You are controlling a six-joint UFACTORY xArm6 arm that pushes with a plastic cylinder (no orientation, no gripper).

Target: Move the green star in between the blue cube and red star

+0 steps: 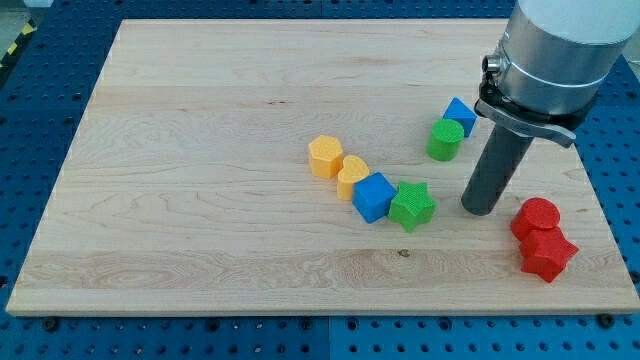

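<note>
The green star (412, 206) lies near the board's middle, touching the right side of the blue cube (374, 196). The red star (548, 255) lies at the lower right, just below a red cylinder (536, 218). My tip (479, 209) rests on the board between the green star and the red blocks, a short gap to the right of the green star and touching no block.
A yellow heart (352, 177) and an orange block (325, 157) continue the row up-left from the blue cube. A green cylinder (446, 139) and a small blue block (460, 115) sit above my tip. The wooden board (200, 200) has its right edge near the red blocks.
</note>
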